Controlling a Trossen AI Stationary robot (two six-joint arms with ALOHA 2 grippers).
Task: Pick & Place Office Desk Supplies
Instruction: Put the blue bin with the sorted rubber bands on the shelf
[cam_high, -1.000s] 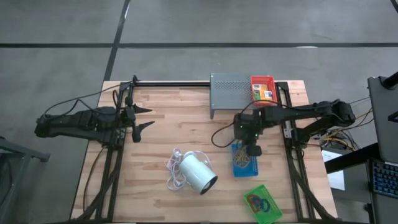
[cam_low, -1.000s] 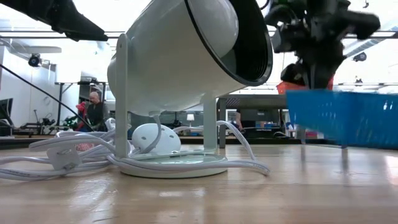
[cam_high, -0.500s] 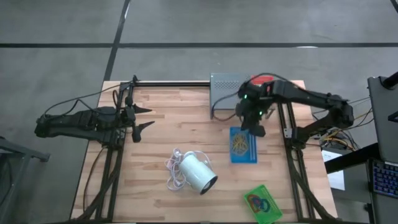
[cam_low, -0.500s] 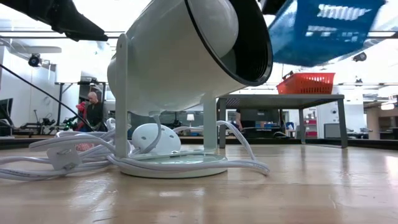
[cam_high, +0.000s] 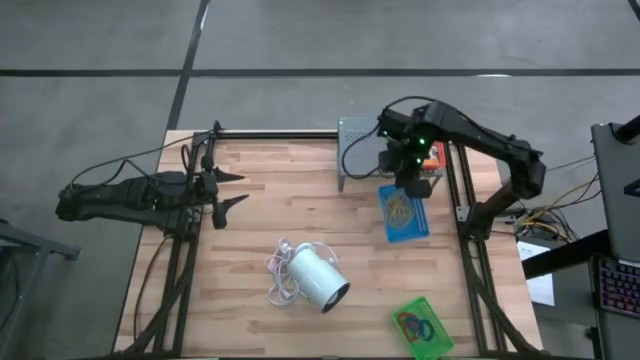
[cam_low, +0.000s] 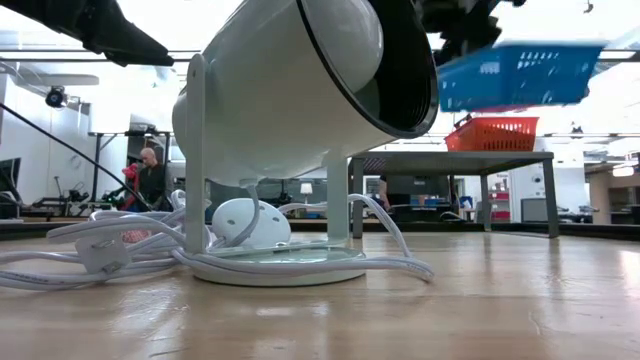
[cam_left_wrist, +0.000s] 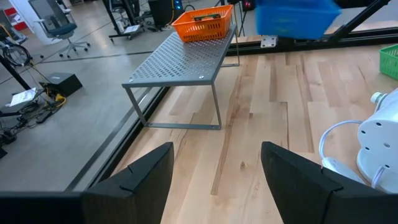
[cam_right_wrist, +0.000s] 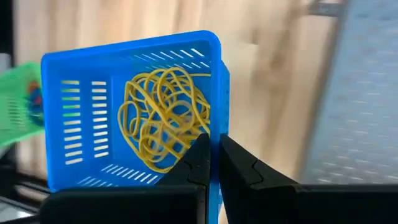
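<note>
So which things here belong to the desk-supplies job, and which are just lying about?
Part of the job:
- blue tray of tan rubber bands, held in the air by the right claw
- red tray on the stand
- green tray with coloured loops
- grey perforated stand

Just there:
- white lamp and its cord
- left claw, idle at the table's left edge

No legible txt anywhere.

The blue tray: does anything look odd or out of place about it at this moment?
The blue tray is not on the table. The right gripper holds it by its rim in the air, above the level of the grey stand and red tray. The rubber bands are inside; none spilled. The left gripper waits, open.
</note>
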